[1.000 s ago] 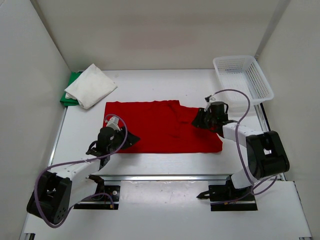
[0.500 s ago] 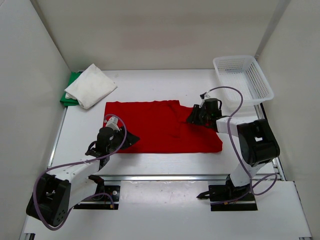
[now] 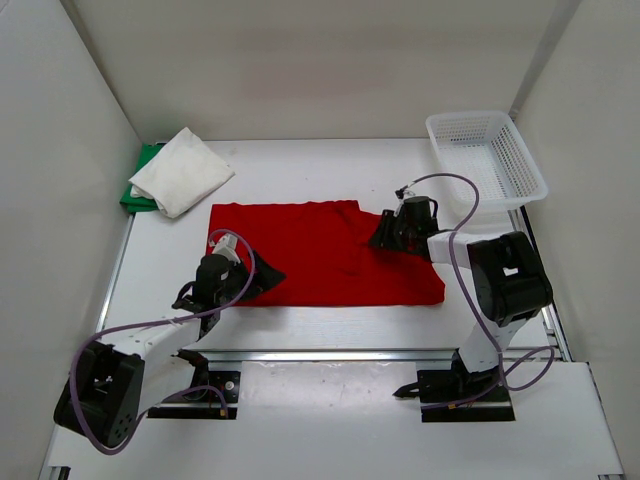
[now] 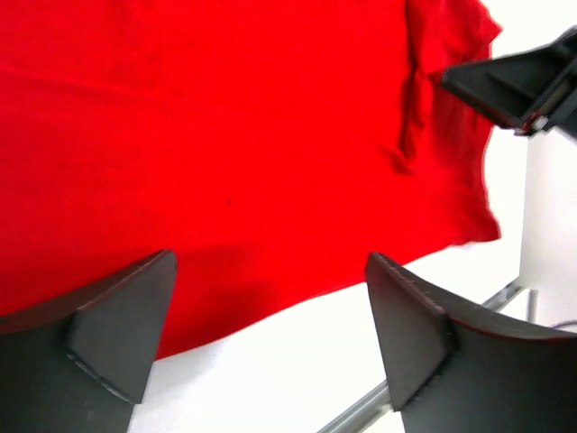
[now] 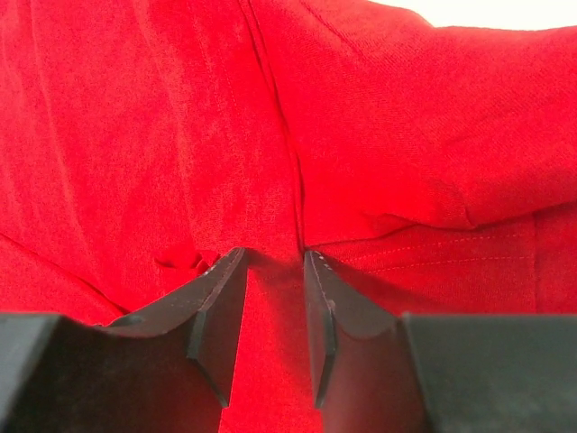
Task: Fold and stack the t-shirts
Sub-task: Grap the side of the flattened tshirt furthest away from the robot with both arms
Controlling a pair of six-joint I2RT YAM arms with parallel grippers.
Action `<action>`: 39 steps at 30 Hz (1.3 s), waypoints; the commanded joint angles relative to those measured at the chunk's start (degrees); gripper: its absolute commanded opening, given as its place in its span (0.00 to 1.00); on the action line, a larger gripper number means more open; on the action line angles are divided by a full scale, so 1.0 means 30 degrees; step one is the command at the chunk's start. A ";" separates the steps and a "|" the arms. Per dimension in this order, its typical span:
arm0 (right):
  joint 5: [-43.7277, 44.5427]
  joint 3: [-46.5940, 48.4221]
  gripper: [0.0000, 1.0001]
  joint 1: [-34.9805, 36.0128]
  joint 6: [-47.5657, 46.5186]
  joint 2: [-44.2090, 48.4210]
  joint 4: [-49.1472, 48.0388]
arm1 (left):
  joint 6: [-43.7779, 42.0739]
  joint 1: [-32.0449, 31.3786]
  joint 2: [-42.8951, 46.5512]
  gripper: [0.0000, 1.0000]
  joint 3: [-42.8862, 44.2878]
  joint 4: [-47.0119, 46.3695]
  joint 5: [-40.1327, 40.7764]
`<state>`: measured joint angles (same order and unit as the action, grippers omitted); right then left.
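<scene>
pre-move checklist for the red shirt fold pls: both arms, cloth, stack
1. Left pincer open and empty: ok, jaws wide apart with nothing between them.
2. Left pincer at the near edge of the red shirt: ok, that edge runs across the gap between the jaws.
3. Right pincer gripping cloth: cannot tell. The jaws are narrow and pressed down at a sleeve seam.
4. Red shirt lying flat: not ok, there are creases by the right sleeve.
5. Stack ready: ok, the folded white shirt lies on the green shirt in the far left corner, apart from the red one.
</scene>
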<state>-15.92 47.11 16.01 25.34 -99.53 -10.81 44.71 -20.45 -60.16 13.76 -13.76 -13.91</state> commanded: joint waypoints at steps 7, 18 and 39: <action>0.0385 0.1170 0.16 0.0142 0.0164 -0.0369 -0.0440 | 0.0330 0.0865 -0.0220 0.99 -0.0160 -0.1650 -0.1217; 0.2141 0.2721 0.04 0.0494 -0.1091 0.0128 0.1812 | 0.0332 0.2388 -0.1388 0.41 0.1971 -0.0482 -0.0577; 0.3436 1.7135 0.00 -0.2377 -0.5547 -0.6491 0.7441 | -0.3681 0.7309 -1.4128 0.45 1.7701 0.7013 0.5129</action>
<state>-5.80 94.39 9.34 11.38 -117.60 9.61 38.13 -0.38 -99.48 61.80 -0.69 -3.18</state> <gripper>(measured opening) 0.021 0.452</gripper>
